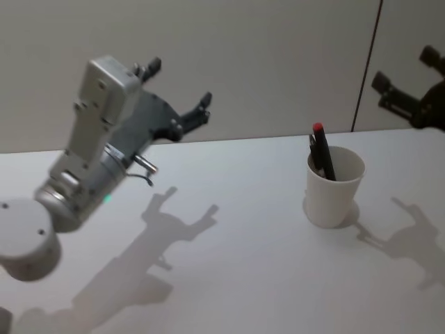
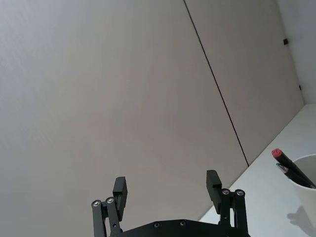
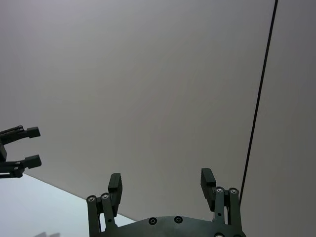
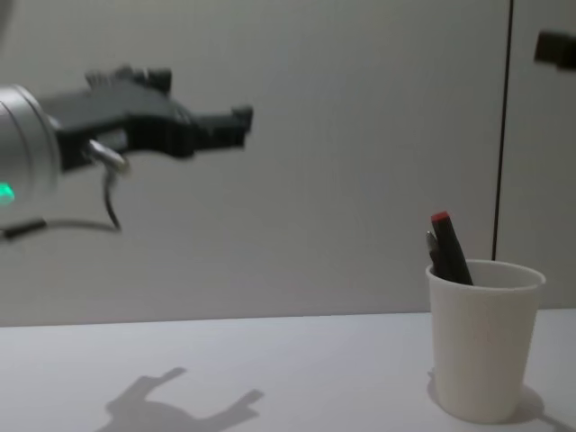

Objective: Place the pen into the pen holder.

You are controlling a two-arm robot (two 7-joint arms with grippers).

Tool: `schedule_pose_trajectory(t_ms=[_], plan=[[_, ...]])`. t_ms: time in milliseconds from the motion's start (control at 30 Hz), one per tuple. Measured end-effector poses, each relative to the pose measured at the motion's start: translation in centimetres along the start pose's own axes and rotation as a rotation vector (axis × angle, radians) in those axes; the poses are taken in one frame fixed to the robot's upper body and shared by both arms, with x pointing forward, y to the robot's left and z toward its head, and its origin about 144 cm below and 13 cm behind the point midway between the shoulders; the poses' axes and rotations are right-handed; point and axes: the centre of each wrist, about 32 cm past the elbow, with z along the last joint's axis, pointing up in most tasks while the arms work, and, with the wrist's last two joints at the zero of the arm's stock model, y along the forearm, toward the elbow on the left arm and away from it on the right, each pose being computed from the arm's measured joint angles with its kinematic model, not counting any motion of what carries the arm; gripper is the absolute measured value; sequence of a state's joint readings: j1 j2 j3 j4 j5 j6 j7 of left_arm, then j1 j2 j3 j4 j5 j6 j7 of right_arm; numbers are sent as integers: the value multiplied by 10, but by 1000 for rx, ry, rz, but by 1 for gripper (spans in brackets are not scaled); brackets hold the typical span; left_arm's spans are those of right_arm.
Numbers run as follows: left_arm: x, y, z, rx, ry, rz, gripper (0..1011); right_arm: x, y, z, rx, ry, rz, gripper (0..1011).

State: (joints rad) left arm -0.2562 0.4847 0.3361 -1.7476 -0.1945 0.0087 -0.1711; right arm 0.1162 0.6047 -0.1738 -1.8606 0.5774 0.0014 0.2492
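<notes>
The pen holder (image 1: 334, 202), a white paper cup, stands on the table to the right of centre. A black pen (image 1: 322, 154) with a red tip leans inside it, with a second dark pen beside it. The cup (image 4: 481, 360) and the red-tipped pen (image 4: 450, 247) also show from the chest, and again the cup (image 2: 308, 197) and pen (image 2: 289, 165) from the left wrist. My left gripper (image 1: 179, 85) (image 2: 167, 186) (image 4: 200, 96) hangs open and empty high above the table's left side, far from the cup. Open and empty too, my right gripper (image 1: 407, 68) (image 3: 161, 180) is raised at the far right.
The white table (image 1: 229, 264) carries shadows of both arms. A plain wall (image 1: 264, 62) with one vertical seam rises right behind the table's back edge. The left arm's silver body (image 1: 90, 153) fills the near left.
</notes>
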Motion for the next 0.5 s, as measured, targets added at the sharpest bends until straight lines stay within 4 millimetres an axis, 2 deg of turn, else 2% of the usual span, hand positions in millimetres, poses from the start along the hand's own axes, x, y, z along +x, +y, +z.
schedule_pose_trajectory(t_ms=[300,500], plan=[[-44,-9,-31,80,99,50,1001,-22,-1,-30,-60,19,-75,1001],[-59,-11,-39,108,127,64,1001,-38,-2,-48,-102,29,-122,1001]])
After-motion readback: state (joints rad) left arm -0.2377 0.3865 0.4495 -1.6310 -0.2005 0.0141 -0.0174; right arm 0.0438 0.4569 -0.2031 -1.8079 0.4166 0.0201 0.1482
